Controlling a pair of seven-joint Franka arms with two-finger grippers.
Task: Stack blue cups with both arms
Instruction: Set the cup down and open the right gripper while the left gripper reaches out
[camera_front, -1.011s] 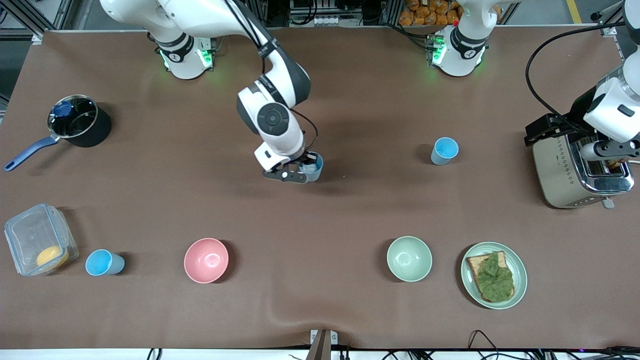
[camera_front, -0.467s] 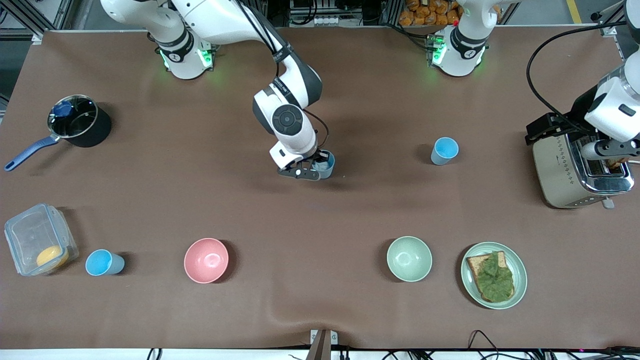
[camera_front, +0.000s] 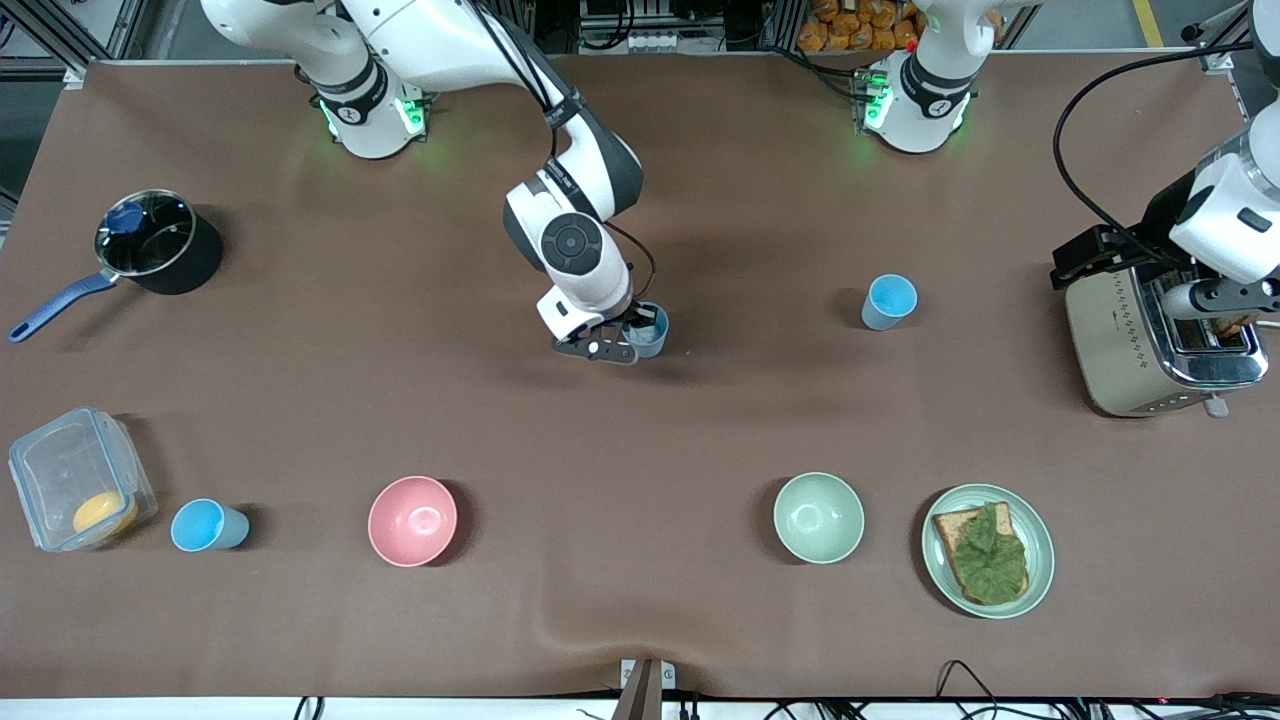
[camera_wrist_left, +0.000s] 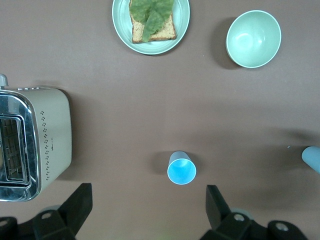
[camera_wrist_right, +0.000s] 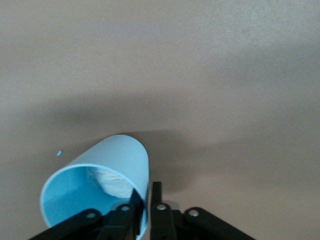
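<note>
Seen from the front camera across a brown table (camera_front: 700, 450); right gripper (camera_front: 625, 335) reaching to mid-table, fingers pinched on the rim wall of a blue cup (camera_front: 648, 331), one finger inside and one outside, cup seemingly at or just above the cloth; grip looking on the point of easing, though wall pinched between the fingers in the right wrist view, where the held cup (camera_wrist_right: 100, 187) shows its bright blue inside with a pale patch deep within. Second blue cup (camera_front: 888, 301) standing upright, mouth up, toward the left arm's end of the table from the held cup and slightly farther from the front camera; nothing between the two. Left gripper (camera_wrist_left: 147, 210) hanging over that second cup (camera_wrist_left: 181, 168), fingers spread wide and empty, waiting beside the toaster (camera_front: 1150, 340); clearly the nearer of the two to that cup. Third blue cup (camera_front: 207, 525) well apart from the held cup, much nearer the front camera, toward the right arm's end, just beside a clear lidded box (camera_front: 75, 480). Likely crux of the coming move: held cup's upright axis needing to line up over the second cup's open mouth, or the reverse, a sideways carry toward the left arm's end.
</note>
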